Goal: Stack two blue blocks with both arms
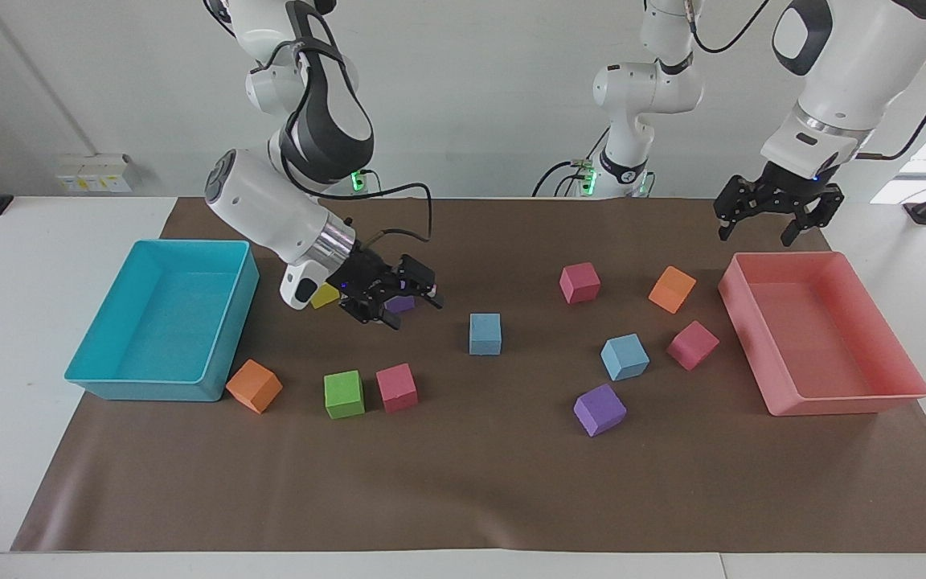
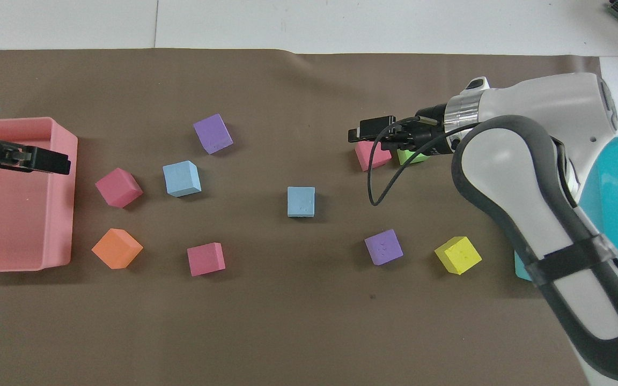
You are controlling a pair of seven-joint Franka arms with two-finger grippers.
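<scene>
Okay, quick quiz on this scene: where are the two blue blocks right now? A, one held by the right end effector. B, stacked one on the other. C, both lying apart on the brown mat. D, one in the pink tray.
C: one blue block sits mid-mat and the other blue block lies toward the left arm's end, each alone on the brown mat, with neither end effector holding anything.

Two blue blocks (image 1: 485, 334) (image 1: 624, 357), two purple, two orange, three pink cubes, two trays
</scene>
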